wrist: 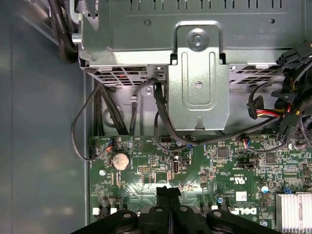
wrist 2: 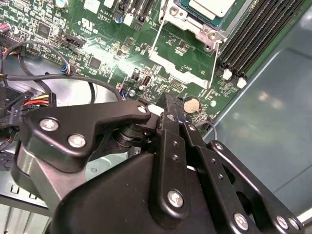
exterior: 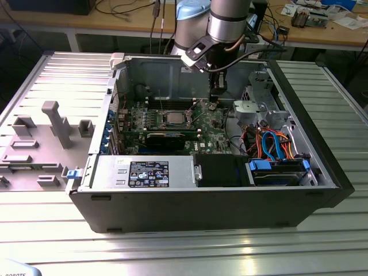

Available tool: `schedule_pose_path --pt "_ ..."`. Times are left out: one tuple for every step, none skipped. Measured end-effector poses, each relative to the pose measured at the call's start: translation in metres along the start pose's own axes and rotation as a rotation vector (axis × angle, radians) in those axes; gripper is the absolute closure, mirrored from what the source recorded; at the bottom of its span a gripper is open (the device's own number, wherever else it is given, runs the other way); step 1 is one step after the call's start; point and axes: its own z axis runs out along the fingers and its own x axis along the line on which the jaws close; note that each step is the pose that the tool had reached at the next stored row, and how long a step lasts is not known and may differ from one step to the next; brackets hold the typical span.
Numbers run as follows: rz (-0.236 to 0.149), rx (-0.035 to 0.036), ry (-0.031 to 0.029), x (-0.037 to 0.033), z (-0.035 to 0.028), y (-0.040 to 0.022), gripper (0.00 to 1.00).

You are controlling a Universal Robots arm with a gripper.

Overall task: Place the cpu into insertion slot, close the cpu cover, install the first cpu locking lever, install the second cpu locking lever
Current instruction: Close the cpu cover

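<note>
Hovering near coin cell (wrist: pixel 120 160), pincer (wrist: pixel 168 190) closed; exterior view: cpu (exterior: pixel 174 117) seated.

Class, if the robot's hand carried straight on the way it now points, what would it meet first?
The hand points down at the green circuit board, beside the round coin battery, so it would probably touch the board first; depth is unclear.

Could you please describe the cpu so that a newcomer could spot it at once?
Find the open black computer case and the green motherboard inside it. Near the board's middle, just beyond the long black expansion card in the exterior view, sits the cpu: a small flat square with a plain silver-grey top, unlike the long narrow memory slots.
</note>
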Motion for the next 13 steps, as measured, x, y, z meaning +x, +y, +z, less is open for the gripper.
schedule_pose_path --pt "0.0 0.0 0.0001 0.0 0.0008 0.0001 0.89" --pt "0.0 0.0001 -0.0001 0.0 0.0024 0.0002 0.89" --pt "0.0 0.0001 -0.0003 0.0 0.0024 0.0002 0.89" --pt "0.0 0.0001 -0.0003 0.0 0.0024 0.0002 0.89" --pt "0.0 0.0 -0.0001 0.0 0.0026 0.0002 0.89" --pt "0.0 0.0 0.0 0.0 0.0027 0.0002 0.89" --pt "0.0 0.0 0.0 0.0 0.0027 0.0002 0.89" --pt "0.0 0.0 -0.0001 0.0 0.0027 0.0002 0.89" --pt "0.0 0.0001 -0.0001 0.0 0.0028 0.0001 0.89" --pt "0.0 0.0 0.0 0.0 0.0028 0.0002 0.89" --pt "0.0 0.0 -0.0001 0.0 0.0028 0.0002 0.89" --pt "0.0 0.0 -0.0001 0.0 0.0028 0.0002 0.89" --pt "0.0 0.0 -0.0001 0.0 0.0028 0.0002 0.89"
